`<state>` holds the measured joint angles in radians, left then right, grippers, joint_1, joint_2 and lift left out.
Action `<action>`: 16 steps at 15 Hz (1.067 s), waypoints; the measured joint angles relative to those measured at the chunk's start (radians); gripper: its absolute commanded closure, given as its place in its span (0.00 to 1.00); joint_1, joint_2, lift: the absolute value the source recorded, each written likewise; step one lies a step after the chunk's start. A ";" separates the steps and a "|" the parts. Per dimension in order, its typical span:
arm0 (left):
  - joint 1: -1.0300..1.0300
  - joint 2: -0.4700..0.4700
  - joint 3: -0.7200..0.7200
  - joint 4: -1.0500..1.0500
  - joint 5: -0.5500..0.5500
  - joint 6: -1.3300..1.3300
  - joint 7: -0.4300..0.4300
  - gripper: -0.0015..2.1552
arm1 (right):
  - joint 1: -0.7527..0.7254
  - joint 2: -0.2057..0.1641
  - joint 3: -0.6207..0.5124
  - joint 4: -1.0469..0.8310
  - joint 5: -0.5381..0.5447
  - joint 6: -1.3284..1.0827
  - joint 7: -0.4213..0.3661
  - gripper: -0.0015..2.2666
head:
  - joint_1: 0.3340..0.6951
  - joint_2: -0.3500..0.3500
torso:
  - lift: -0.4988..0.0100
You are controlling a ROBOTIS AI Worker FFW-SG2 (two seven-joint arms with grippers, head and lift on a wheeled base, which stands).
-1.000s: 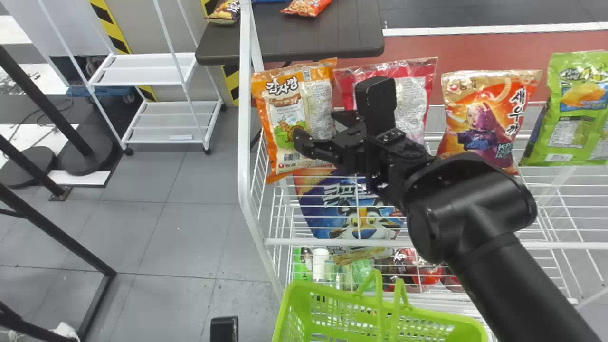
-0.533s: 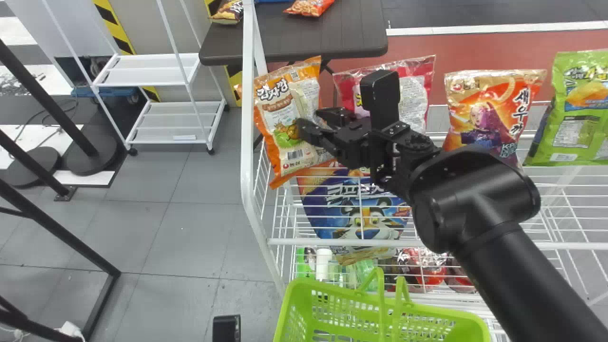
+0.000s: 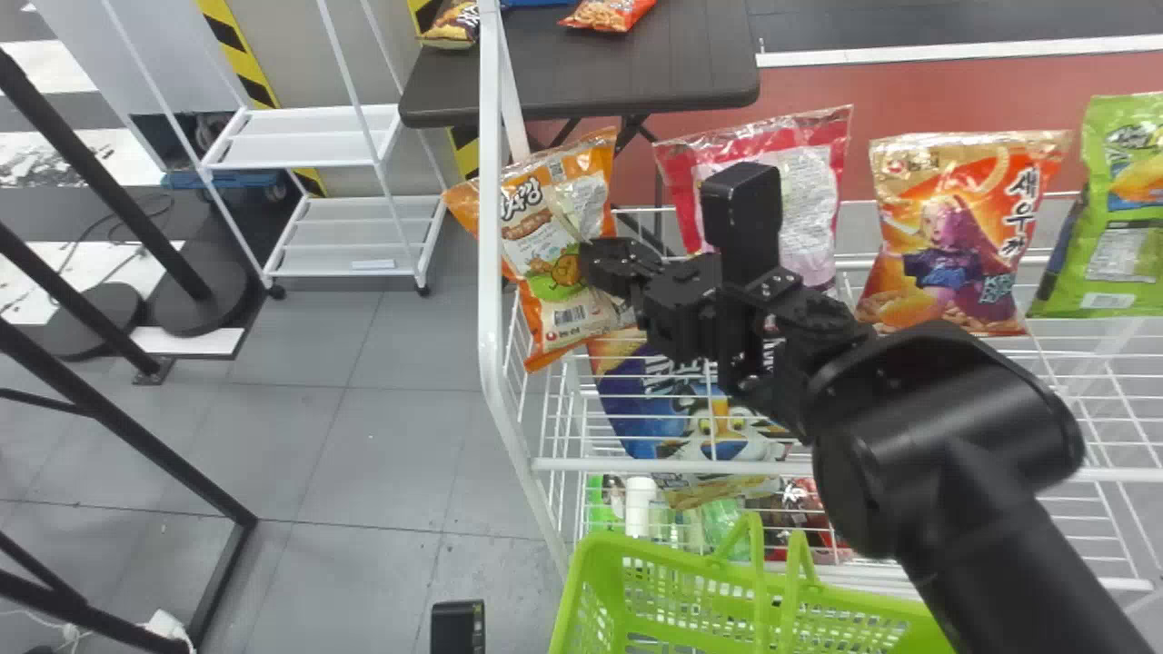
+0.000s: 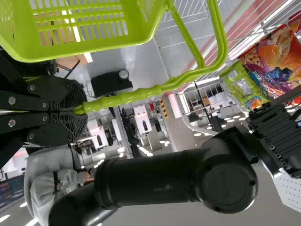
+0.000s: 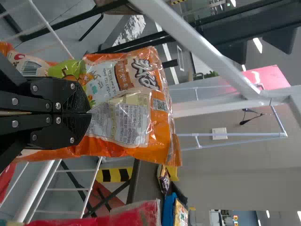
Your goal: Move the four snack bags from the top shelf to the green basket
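"White metal is standing out first: a rack (image 3: 318,136), beyond and well left of the right gripper (image 3: 598,262). And what is the left gripper (image 3: 457,627) doing?"

"It's sitting low, left of the right gripper and nearer the robot. Its fingers are pinching narrowly on the green handle (image 4: 124,98)."

"And the orange snack bag (image 3: 556,272)?"

"That one is hanging in the right gripper, whose fingers are pressing together on it. The bag is leaning, its top tipping left, and one corner is poking out past the white post (image 3: 491,345), just left of those fingertips."

"So where is the green basket (image 3: 592,547) waiting?"

"Below the right gripper and nearer the robot. A blue snack bag (image 3: 650,422) is showing through the wires under that gripper too."

"Which bags are standing on the top shelf (image 3: 654,466)?"

"Going rightward from the right gripper, the pink bag (image 3: 818,182) is standing nearest, partly hiding behind the arm. Next, the orange-red bag (image 3: 954,263) is standing upright, well apart from the fingertips. Farthest right, the lime-green bag (image 3: 1122,218) is standing."
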<state>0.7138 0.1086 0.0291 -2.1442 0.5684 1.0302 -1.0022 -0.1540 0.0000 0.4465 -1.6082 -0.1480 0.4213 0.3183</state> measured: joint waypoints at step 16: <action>0.041 -0.029 -0.012 -0.056 -0.027 -0.031 0.022 0.66 | 0.788 -0.230 -0.340 -0.923 -0.022 0.034 -0.059 0.89 | 1.00 0.24 | 0.98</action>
<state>0.7547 0.0793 0.0169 -2.1997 0.5410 0.9992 -0.9802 0.6340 -0.2302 0.1066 -2.5317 -0.1697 0.4550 0.2595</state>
